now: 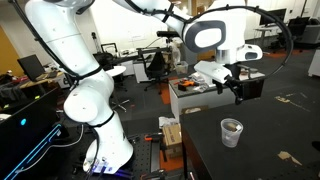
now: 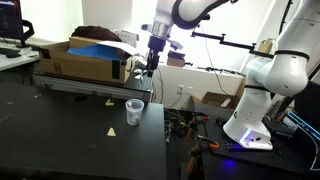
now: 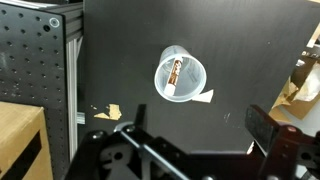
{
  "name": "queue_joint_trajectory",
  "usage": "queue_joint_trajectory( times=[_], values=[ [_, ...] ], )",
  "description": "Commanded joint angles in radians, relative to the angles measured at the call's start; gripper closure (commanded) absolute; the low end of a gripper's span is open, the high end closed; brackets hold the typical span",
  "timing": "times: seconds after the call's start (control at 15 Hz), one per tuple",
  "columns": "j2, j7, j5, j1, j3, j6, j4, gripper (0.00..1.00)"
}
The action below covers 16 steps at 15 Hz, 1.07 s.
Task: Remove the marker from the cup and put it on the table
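Note:
The translucent cup (image 3: 181, 75) stands upright on the dark table (image 3: 250, 50), and the marker (image 3: 172, 73) lies inside it, seen from above as a short brown and white stick. The cup also shows in both exterior views (image 1: 231, 131) (image 2: 134, 113); the marker is discernible in the first as a brown shape inside it. My gripper (image 3: 195, 125) hangs well above the table, open and empty, with the cup just beyond its fingertips in the wrist view. In the exterior views the gripper (image 1: 238, 88) (image 2: 151, 66) is high above the cup and apart from it.
Pale tape marks (image 3: 108, 113) lie on the table near the cup. A perforated metal plate and rail (image 3: 40, 50) run along the table's edge. A cardboard box (image 2: 85, 60) and cluttered desks (image 1: 195, 95) stand beyond the table. The robot's white base (image 1: 95, 120) stands beside it.

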Motion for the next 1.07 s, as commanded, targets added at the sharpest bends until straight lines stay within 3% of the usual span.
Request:
queue_joint_trajectory(
  times=[0.0,0.4,0.87,0.93,1.0],
  values=[
    [0.031,-0.013,0.065,0.017,0.015,0.082,-0.016,0.00],
    [0.108,-0.001,0.122,0.012,0.031,0.176,0.020,0.00],
    [0.189,0.213,-0.003,-0.020,0.036,0.161,0.078,0.00],
    [0.170,0.156,0.041,-0.022,0.040,0.178,0.050,0.00],
    [0.179,0.177,0.022,-0.024,0.041,0.179,0.055,0.00]
  ],
)
